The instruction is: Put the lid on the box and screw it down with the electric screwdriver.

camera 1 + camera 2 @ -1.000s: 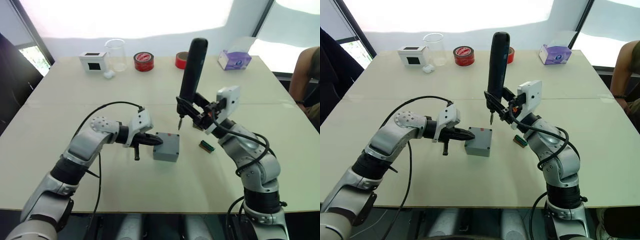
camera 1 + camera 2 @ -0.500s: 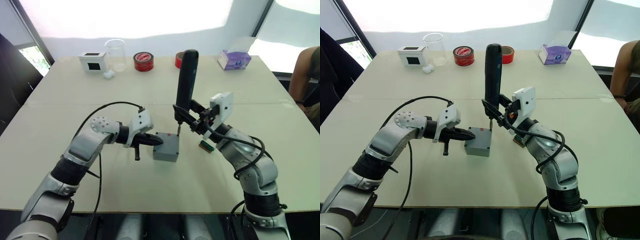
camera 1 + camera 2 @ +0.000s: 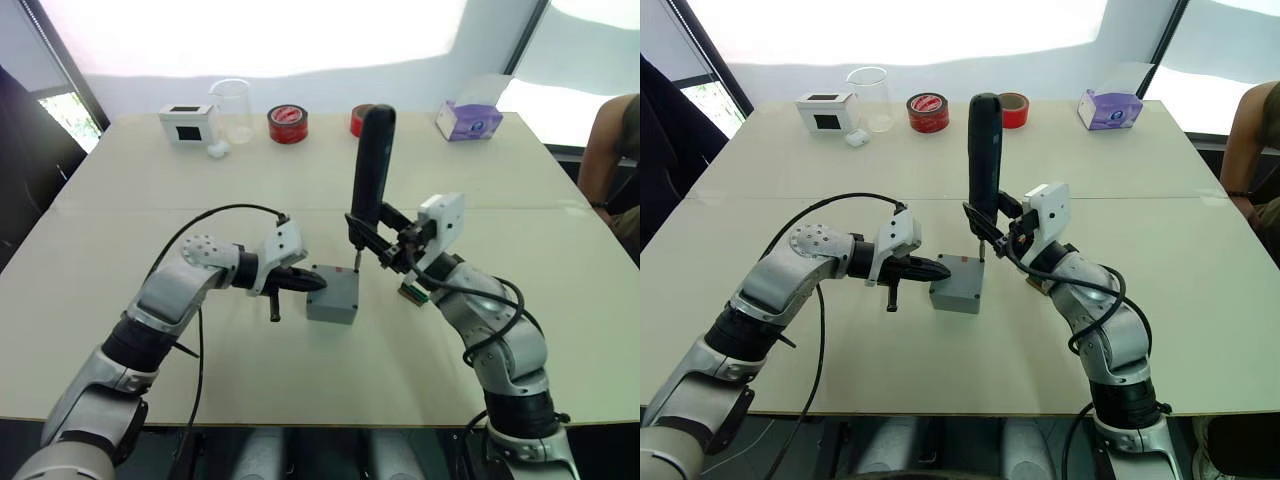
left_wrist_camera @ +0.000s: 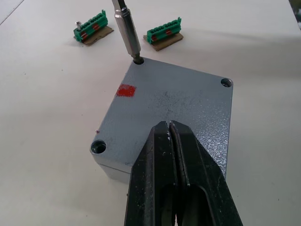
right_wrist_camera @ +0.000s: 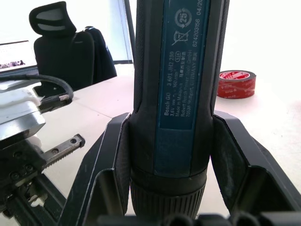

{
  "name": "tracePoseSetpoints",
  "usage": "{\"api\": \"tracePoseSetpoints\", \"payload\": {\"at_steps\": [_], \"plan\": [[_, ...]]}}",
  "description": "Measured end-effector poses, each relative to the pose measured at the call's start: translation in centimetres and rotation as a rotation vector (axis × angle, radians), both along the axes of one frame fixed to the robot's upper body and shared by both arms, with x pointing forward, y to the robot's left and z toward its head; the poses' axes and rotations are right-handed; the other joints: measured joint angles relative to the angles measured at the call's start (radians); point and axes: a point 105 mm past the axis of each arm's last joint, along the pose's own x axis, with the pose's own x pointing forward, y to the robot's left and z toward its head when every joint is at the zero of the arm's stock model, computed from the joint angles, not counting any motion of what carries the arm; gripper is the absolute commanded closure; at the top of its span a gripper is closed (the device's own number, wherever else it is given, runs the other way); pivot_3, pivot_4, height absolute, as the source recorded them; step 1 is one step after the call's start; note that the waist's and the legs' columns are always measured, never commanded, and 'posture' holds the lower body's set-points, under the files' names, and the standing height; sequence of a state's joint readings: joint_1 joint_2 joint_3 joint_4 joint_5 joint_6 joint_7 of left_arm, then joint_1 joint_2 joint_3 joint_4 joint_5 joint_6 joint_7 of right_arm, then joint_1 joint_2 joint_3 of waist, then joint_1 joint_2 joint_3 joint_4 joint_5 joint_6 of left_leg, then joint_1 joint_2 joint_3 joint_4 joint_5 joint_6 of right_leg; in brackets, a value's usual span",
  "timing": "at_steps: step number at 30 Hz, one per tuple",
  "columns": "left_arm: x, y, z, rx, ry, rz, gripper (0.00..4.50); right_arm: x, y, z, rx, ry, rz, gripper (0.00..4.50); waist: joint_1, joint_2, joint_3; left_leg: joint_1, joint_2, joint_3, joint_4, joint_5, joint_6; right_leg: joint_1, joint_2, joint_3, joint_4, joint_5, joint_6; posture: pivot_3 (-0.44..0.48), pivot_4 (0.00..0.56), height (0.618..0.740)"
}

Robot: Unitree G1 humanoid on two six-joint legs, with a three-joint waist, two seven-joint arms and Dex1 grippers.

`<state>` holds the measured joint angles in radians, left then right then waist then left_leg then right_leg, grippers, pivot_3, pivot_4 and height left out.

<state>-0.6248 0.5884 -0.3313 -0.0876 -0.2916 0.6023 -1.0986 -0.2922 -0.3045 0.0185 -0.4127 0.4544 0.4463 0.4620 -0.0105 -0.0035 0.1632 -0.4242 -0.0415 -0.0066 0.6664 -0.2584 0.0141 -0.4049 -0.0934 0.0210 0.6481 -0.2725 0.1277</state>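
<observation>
l gripper point(image 4: 170, 136) pressed shut on lid point(image 4: 178, 103) | screwdriver point(image 3: 371, 165) bit in corner hole

The right hand point(image 5: 169, 155) clamps the electric screwdriver point(image 5: 176, 94) between its two black fingers point(image 5: 110, 155), one pressed to each side of the barrel just above the ribbed collar. A blue label with white print runs up the tool's black body. On the pale bench point(image 5: 263, 113) beyond lies a red tape roll point(image 5: 237, 83); a black office chair point(image 5: 61, 44) stands behind, with a black cable point(image 5: 44, 84) close by
</observation>
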Motion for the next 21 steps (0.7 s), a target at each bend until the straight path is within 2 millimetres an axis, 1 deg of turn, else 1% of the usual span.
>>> {"api": "tracePoseSetpoints", "payload": {"at_steps": [3, 7, 11, 16, 21], "plan": [[0.1, 0.1, -0.1, 0.003, 0.004, 0.005, 4.5, -0.5, 0.0, -0.2, -0.016, -0.006, 0.008, 2.7, -0.001, -0.001, -0.001, 0.004, 0.0, 0.0, -0.001, 0.0, 0.0, 0.004, 0.0, 0.0, -0.001, 0.0, 0.0, 0.0, 0.15, 0.74], [0.1, 0.1, -0.4, 0.014, 0.005, 0.006, 4.5, -0.5, 0.0, -0.5, -0.037, -0.005, 0.004, 2.7, -0.001, -0.002, -0.001, 0.016, 0.0, 0.0, -0.003, -0.002, 0.002, 0.015, 0.0, 0.0, -0.002, -0.002, -0.003, 0.0, 0.15, 0.74], [0.1, 0.0, -0.4, 0.016, 0.003, 0.007, 4.5, -0.5, 0.2, -1.1, -0.066, 0.002, -0.004, 2.7, 0.0, -0.004, -0.003, 0.016, 0.0, 0.0, -0.003, -0.002, 0.002, 0.015, 0.0, 0.0, -0.002, -0.002, -0.003, 0.0, 0.15, 0.74], [0.1, 0.0, -0.6, 0.014, 0.008, 0.009, 4.5, -0.3, 0.4, -1.2, -0.091, -0.003, -0.013, 2.7, 0.001, -0.006, -0.006, 0.016, 0.0, -0.001, -0.004, -0.002, 0.002, 0.016, -0.001, -0.001, -0.003, -0.002, -0.003, 0.0, 0.15, 0.74], [0.1, 0.0, -0.7, 0.013, 0.009, 0.016, 4.5, -0.1, 0.5, -1.4, -0.064, 0.013, -0.02, 2.7, 0.001, -0.007, -0.01, 0.016, 0.0, -0.001, -0.004, -0.002, 0.002, 0.016, -0.001, -0.001, -0.003, -0.002, -0.004, 0.0, 0.15, 0.74]]}}
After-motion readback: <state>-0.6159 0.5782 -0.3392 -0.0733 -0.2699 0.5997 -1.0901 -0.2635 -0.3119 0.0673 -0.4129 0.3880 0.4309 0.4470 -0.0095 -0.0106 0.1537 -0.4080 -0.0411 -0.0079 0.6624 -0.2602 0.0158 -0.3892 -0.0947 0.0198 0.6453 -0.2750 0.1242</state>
